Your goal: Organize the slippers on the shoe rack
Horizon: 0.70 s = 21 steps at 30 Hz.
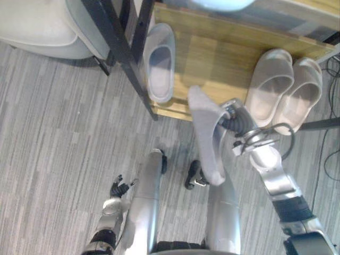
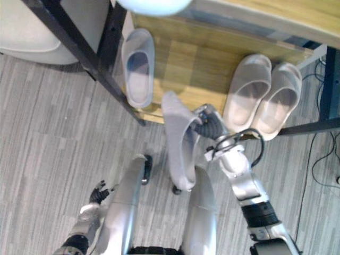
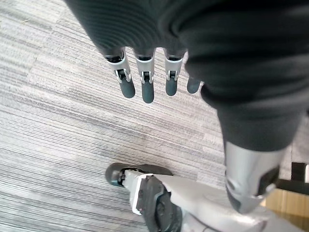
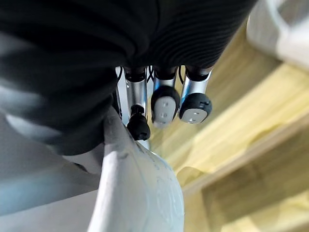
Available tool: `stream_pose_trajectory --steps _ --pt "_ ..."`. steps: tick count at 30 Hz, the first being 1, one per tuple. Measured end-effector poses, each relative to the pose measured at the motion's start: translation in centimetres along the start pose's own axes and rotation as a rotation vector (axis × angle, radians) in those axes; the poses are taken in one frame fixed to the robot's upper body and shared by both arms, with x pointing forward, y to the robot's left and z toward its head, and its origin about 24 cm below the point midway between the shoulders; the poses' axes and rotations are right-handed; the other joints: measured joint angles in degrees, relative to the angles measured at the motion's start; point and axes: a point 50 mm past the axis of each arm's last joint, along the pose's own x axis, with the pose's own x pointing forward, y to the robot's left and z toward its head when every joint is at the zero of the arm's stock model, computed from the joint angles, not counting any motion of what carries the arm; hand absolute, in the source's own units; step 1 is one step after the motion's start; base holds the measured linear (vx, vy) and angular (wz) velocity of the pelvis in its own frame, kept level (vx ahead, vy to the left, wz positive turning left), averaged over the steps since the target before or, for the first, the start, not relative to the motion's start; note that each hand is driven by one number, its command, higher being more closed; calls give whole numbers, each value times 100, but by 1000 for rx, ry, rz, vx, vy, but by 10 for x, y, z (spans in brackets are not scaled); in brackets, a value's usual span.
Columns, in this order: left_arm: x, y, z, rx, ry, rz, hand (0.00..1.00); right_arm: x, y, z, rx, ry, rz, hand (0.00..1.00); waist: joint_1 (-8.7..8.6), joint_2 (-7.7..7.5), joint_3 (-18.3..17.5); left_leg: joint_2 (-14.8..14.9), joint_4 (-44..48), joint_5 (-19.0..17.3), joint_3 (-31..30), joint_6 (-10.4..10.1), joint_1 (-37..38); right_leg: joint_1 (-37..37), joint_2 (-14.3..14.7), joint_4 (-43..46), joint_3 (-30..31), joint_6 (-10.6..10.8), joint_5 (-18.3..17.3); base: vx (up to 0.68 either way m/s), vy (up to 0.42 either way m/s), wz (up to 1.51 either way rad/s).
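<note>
Carpet [image 1: 53, 133] in grey stripes lay nearest, and the left hand [image 1: 119, 187] hung low over it with its fingers [image 3: 145, 87] straight, slightly apart and touching nothing. Further forward the right hand [image 1: 236, 119] held a grey slipper [image 1: 207, 143] clear of the floor. Its fingers [image 4: 194, 107] were curled in at the slipper's upper rim, and the thumb was hidden behind the slipper's wall, so the exact hold was hard to make out. The slipper hung tilted, one end down toward the robot and the other end up at the front edge of the shoe rack [image 1: 212, 58]. Whether that upper end touched the wooden shelf could not be told.

On the shelf, at its left end beside the black frame post [image 1: 122, 48], a second grey slipper [image 1: 160, 64] lay flat with its opening up. Well apart from it, at the right end, two pale slippers [image 1: 271, 85] sat side by side and touching, their near ends jutting past the shelf's front edge. The back of the shelf was cut off by a board above it. At the top edge a pale blue object [image 1: 223, 4] showed as a sliver, too little to identify. Left of the rack a white rounded object [image 1: 37, 26] was also cut off.
</note>
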Motion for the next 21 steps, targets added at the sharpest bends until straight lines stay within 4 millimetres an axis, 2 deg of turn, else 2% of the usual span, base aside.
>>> stream_pose_trajectory --steps 6,11,14,16,20,21 --pt "0 -3 9 -56 -37 8 0 30 -23 20 -214 -68 -166 100 92 1 -4 50 158 24 -26 -72 -238 -245 5 187 -30 -48 -28 -34 -20 -1" --pt "0 -5 10 -99 -40 28 0 55 -38 23 -335 -49 -272 100 186 -20 -78 89 216 34 -40 -93 -381 -391 0 266 -67 -63 -33 -55 -10 -2" --pt "-1 -5 9 -133 -33 40 0 69 -40 25 -357 -28 -293 100 234 -17 -112 134 216 44 -43 -115 -409 -417 -16 270 -116 -80 -33 -52 -7 -3" --pt "-1 -6 6 -144 -19 53 0 76 -37 20 -396 -6 -281 100 291 -20 -360 136 219 67 -56 -149 -610 -614 -26 288 -139 -111 -21 -22 -2 0" --pt "-1 -8 7 -152 -26 53 0 91 -35 16 -447 31 -266 100 338 -13 -378 144 265 97 -68 -206 -652 -660 -39 358 -156 -168 -41 -11 -3 1" --pt "-1 -9 7 -151 -24 51 0 96 -35 13 -453 48 -261 100 363 -11 -474 143 268 104 -105 -218 -777 -768 -38 359 -190 -178 -36 -36 -9 4"
